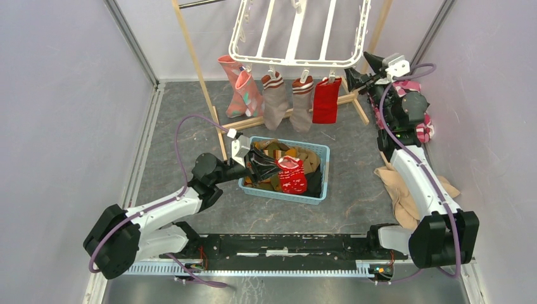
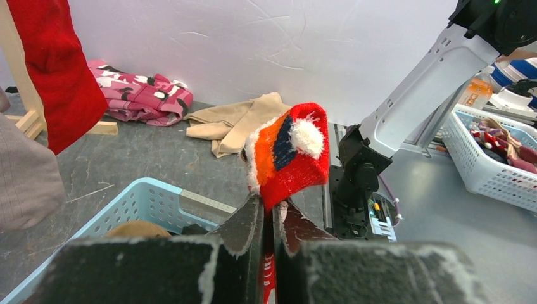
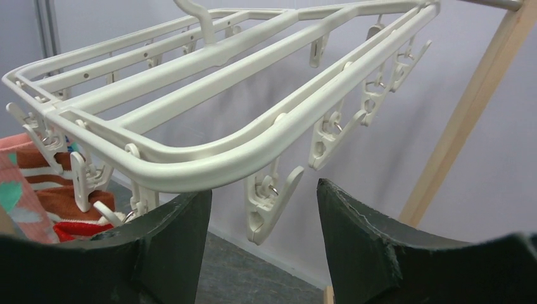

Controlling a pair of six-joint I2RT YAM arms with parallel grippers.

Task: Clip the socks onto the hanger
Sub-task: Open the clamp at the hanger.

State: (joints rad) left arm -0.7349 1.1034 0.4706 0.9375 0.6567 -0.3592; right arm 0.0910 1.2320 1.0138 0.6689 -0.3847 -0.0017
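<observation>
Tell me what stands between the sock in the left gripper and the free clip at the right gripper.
The hung red sock lies roughly between them. It dangles just left of that clip, close to the straight line from the held sock in the left gripper. The open right gripper straddles the clip.

Close over right hand (image 3: 263, 190), seemingly: hanger rim (image 3: 190, 170)

Blue basket (image 1: 282, 193) beside wooden stand (image 1: 196, 69), tan garment (image 1: 389, 187) apart

Pale lilac walls (image 1: 63, 95) on three sides, metal corner posts (image 1: 131, 41), dark grey mottled surface (image 1: 177, 101), light wooden frame stand (image 1: 195, 69) at far end.
</observation>
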